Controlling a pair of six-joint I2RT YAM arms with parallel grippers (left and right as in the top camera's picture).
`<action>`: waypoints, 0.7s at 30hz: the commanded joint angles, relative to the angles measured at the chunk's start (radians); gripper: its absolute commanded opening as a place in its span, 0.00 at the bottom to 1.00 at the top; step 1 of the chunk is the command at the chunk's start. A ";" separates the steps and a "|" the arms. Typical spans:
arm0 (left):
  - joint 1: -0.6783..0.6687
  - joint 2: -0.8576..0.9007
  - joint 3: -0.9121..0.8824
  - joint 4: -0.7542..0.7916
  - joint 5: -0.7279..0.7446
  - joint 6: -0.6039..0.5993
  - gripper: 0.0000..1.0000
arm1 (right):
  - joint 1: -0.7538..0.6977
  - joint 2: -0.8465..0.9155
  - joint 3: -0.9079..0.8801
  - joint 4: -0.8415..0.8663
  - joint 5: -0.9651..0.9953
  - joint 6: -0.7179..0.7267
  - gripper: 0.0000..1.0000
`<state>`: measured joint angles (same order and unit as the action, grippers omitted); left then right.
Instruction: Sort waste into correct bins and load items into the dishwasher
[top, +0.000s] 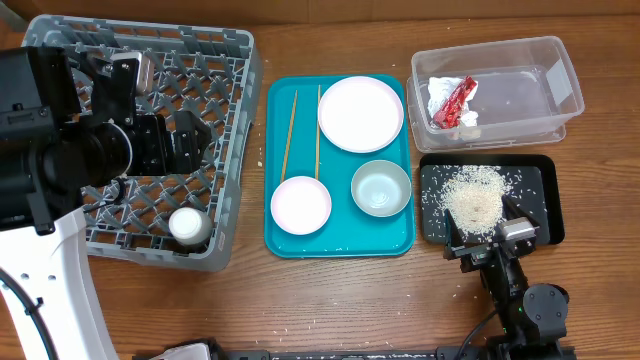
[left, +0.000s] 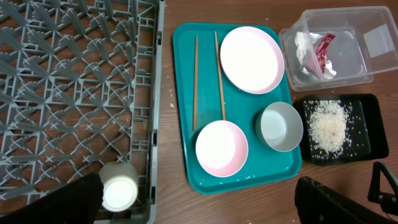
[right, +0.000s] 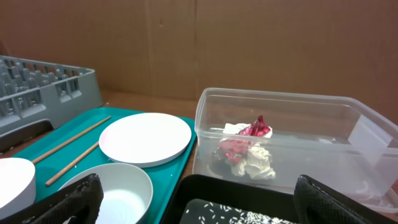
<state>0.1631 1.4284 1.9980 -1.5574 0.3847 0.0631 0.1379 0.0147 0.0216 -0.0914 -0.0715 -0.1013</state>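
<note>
Logged on the left of the wooden table (top: 330, 300): large square grey plastic dish rack (top: 230, 60), lattice largely unoccupied. Found the small white cup (top: 189, 224) standing inside it, close against the rim nearest the robot.

Noted the left gripper (left: 202, 202) above the rack, fingers spread wide, clamped on nothing.

Recorded at centre: teal rectangular serving tray (top: 340, 243), parted from the rack by a narrow strip of bare wood. Counted on it:
- two thin wooden chopsticks (top: 289, 130), lying lengthwise along the left side, slightly apart
- round pale-pink plate (top: 360, 113) at the far right, near the tray's lip
- pink bowl (top: 300, 204) at the near left, touching a chopstick end
- pale green bowl (top: 381, 188) at the near right

Listed at far right: clear rectangular plastic tub (top: 560, 70), holding the small red foil wrapper (top: 455, 102) atop the crumpled white paper napkin (top: 437, 95) at its left end, right half vacant.

Entered just in front of the tub: shallow black rectangular tray (top: 545, 200), with loose white rice grains (top: 473, 195) heaped left of its middle.

Placed the right gripper (right: 205, 208) at that tray's near edge, fingers wide apart, gripping nothing.

Observed open wood in front of the teal tray.
</note>
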 joint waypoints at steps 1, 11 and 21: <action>-0.006 0.004 -0.001 -0.002 -0.003 0.027 1.00 | 0.002 -0.012 -0.014 0.016 0.003 -0.001 1.00; -0.006 0.004 -0.001 -0.002 -0.003 0.027 1.00 | 0.020 -0.012 -0.014 0.016 0.003 -0.001 1.00; -0.006 0.004 -0.001 -0.002 -0.003 0.027 1.00 | 0.020 -0.012 -0.014 0.016 0.003 -0.001 1.00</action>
<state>0.1631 1.4284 1.9980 -1.5574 0.3847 0.0631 0.1520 0.0147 0.0185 -0.0826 -0.0711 -0.1013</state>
